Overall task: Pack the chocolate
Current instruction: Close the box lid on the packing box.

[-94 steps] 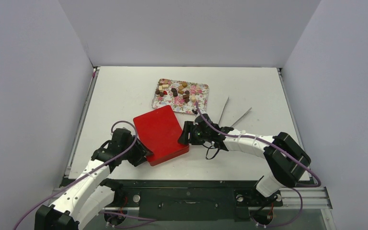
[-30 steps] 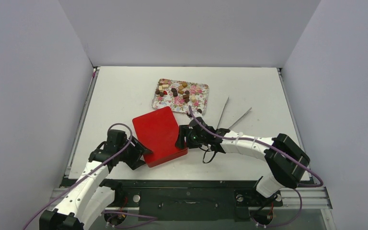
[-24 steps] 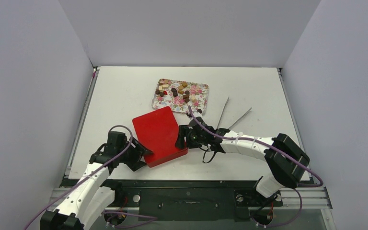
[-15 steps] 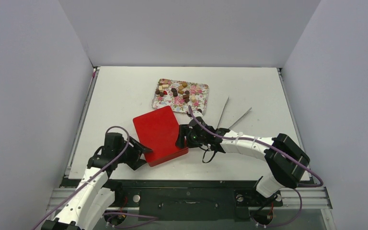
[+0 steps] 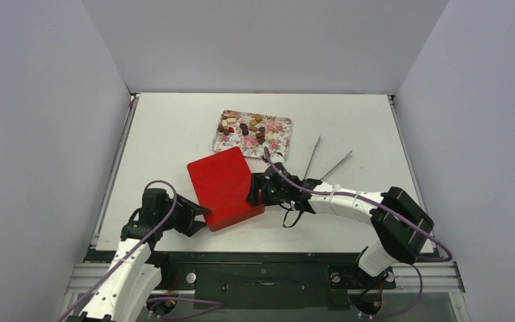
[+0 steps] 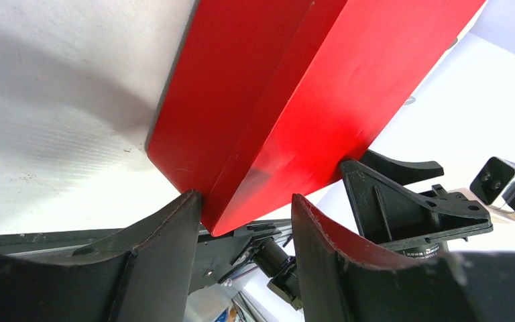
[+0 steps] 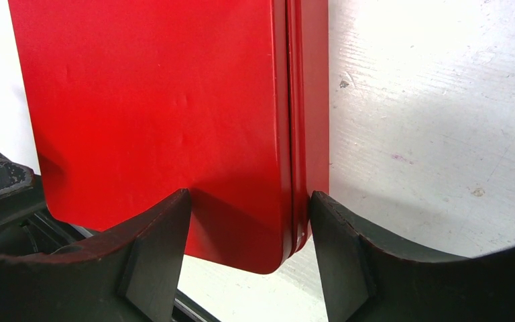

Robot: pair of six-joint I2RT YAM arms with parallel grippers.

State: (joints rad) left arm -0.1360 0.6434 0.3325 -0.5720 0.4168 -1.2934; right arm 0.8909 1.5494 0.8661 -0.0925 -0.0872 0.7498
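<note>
Reaching in from the lower left of the overhead view, the left gripper (image 5: pixel 198 213) sits at the near left corner of the red box (image 5: pixel 220 180), which lies closed and slightly askew in the middle of the white table (image 5: pixel 167 127). In the left wrist view its two black fingers (image 6: pixel 164 231) straddle that corner. One fingertip touches the red side and the other stands just beside the lid's edge, so whether the jaws are pressing on the box or only set around it cannot be told. Above the box, in the upper middle of the overhead view, the chocolate (image 5: pixel 248 127) lies as a loose scatter of dark brown, light brown, cream and reddish pieces on the floral tray (image 5: pixel 284 138), well apart from both grippers. The right gripper (image 5: pixel 255 195) meets the box at its right edge near the lower right corner. In the right wrist view the box fills the gap between its fingers (image 7: pixel 151 231), with one pad on the lid's face and the other against the side wall, so it is clamped on the box. To the right of the tray, two metal tongs (image 5: pixel 313 154) lie on the table, angled apart, just beyond the right arm's wrist.
</note>
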